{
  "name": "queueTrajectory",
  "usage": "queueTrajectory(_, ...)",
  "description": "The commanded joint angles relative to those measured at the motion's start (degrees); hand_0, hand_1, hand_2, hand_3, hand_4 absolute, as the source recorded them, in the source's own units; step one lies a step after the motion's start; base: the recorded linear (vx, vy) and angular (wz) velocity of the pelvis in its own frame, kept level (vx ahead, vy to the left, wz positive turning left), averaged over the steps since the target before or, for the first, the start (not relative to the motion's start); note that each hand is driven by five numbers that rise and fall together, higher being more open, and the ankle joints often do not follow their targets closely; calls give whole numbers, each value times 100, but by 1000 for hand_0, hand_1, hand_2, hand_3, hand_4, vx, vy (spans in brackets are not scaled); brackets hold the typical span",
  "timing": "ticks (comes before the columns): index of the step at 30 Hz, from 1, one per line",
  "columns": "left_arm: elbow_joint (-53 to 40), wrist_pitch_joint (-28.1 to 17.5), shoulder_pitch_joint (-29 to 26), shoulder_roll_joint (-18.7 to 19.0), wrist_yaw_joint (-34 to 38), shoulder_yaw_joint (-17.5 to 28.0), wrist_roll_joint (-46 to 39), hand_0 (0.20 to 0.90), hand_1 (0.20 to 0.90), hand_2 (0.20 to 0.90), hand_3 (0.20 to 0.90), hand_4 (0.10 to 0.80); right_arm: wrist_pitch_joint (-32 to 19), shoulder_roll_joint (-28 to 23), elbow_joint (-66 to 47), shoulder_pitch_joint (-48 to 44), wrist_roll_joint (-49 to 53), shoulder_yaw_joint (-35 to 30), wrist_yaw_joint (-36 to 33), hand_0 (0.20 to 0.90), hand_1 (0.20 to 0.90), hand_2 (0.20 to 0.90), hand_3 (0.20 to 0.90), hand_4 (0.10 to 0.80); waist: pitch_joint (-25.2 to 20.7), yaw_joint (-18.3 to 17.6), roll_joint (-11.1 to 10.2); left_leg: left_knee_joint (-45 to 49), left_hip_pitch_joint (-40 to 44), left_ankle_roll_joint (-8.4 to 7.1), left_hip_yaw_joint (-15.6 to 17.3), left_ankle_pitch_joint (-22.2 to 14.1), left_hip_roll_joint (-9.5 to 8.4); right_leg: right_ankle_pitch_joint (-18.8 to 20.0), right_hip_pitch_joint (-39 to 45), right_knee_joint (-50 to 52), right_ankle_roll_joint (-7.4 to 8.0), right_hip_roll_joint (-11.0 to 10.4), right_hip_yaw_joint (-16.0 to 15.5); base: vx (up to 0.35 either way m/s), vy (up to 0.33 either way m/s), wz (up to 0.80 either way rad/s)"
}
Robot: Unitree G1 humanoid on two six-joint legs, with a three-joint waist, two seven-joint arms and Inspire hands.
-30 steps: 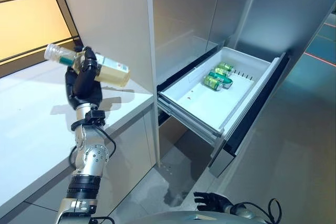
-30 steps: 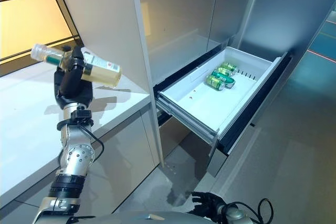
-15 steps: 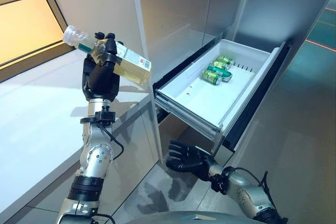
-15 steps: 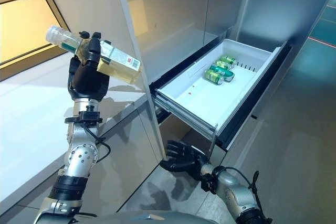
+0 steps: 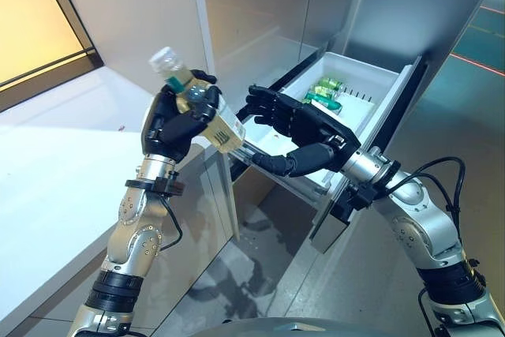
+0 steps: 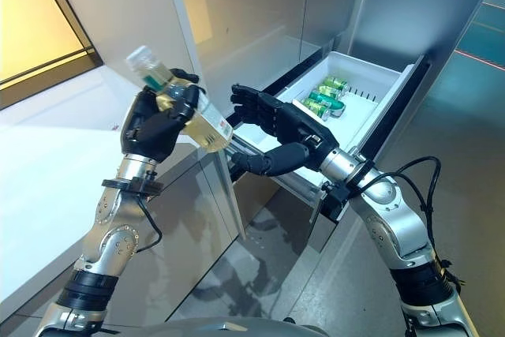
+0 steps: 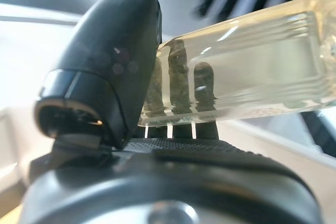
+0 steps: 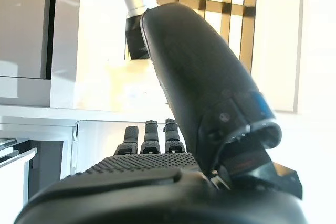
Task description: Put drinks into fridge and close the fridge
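Bottle [image 5: 195, 108] up in the left hand [image 5: 175, 125], tilted, cap toward the upper left and base slanting down toward the fridge drawer [image 5: 383, 105]. Fingers and thumb are wrapped tight round its middle; the left wrist view shows the fingers [image 7: 178, 80] curled behind the clear body with pale yellow liquid inside. The bottle hangs above the front corner of the white surface [image 5: 71, 171], just beside the drawer's near end.

Right hand [image 5: 304, 128] is out in front of the drawer now, fingers spread and straight, palm turned toward the bottle, thumb low and reaching left. It holds nothing. Its fingertips sit near the bottle's base, a small gap between them, not touching as far as the head views show.

Inside the open drawer, green cans [image 5: 325, 92] lie on their sides at the far end; the right hand and forearm cover part of the drawer floor.

Compared with half a second ago: the bottle has swung over from above the surface toward the drawer, and its cap now points more upward. The right hand was low, down by the floor below the drawer; it has come up and across to face the bottle. The cans lie as they did. The camera has also shifted, so the whole scene sits a little differently.
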Motion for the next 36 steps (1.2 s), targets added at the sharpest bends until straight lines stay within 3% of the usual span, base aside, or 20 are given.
queueTrajectory(1, -1188, -535, -1130, 260, -455, 40, 37, 300, 300, 300, 200, 100, -369, 37, -393, -412, 62, -10, -130, 900, 900, 900, 900, 800, -567, -51, -123, 8, -82, 208, 368, -231, -173, 160, -28, 90, 370, -176, 151, -8, 6, -5)
queueTrajectory(11, -1231, -592, -1491, 294, -469, -442, 459, 300, 300, 300, 200, 100, -123, 62, -372, -790, 58, 521, -188, 900, 900, 900, 900, 800, -548, -54, -136, 8, -73, 207, 396, -236, -174, 171, -20, 79, 380, -189, 142, -2, 2, -2)
queueTrajectory(18, -1303, -1010, -1625, 308, -401, -705, 1008, 300, 300, 300, 200, 100, 218, 79, -198, -847, 40, 788, -633, 900, 900, 900, 900, 800, -537, -69, -145, 8, -71, 202, 406, -231, -166, 171, -24, 82, 382, -184, 161, 0, 0, 0)
queueTrajectory(27, -1259, -801, -1708, 334, -654, -1038, 1060, 300, 300, 300, 200, 100, 153, 164, -96, -1009, 163, 974, -922, 900, 900, 900, 900, 800, -517, -70, -146, 8, -39, 207, 408, -270, -163, 153, 4, 72, 395, -170, 167, 3, 0, 0)
queueTrajectory(34, -1216, -928, -1761, 281, -677, -1287, 1190, 300, 300, 300, 200, 100, 134, 263, -28, -1172, 372, 1068, -1247, 900, 900, 900, 900, 800, -502, -79, -143, 8, -39, 218, 439, -271, -164, 159, -1, 65, 386, -159, 190, 0, 0, 0)
queueTrajectory(35, -1192, -906, -1788, 261, -670, -1329, 1223, 300, 300, 300, 200, 100, 77, 294, -3, -1204, 390, 1080, -1311, 538, 538, 538, 477, 377, -504, -79, -145, 8, -42, 218, 441, -271, -163, 163, -3, 62, 386, -156, 194, 0, 0, 0)
queueTrajectory(36, -1179, -861, -1789, 234, -668, -1370, 1255, 300, 300, 300, 200, 100, -5, 346, 21, -1222, 370, 1073, -1387, 366, 366, 366, 277, 177, -502, -80, -141, 8, -41, 215, 442, -271, -160, 164, -6, 62, 387, -153, 198, 0, 0, 0)
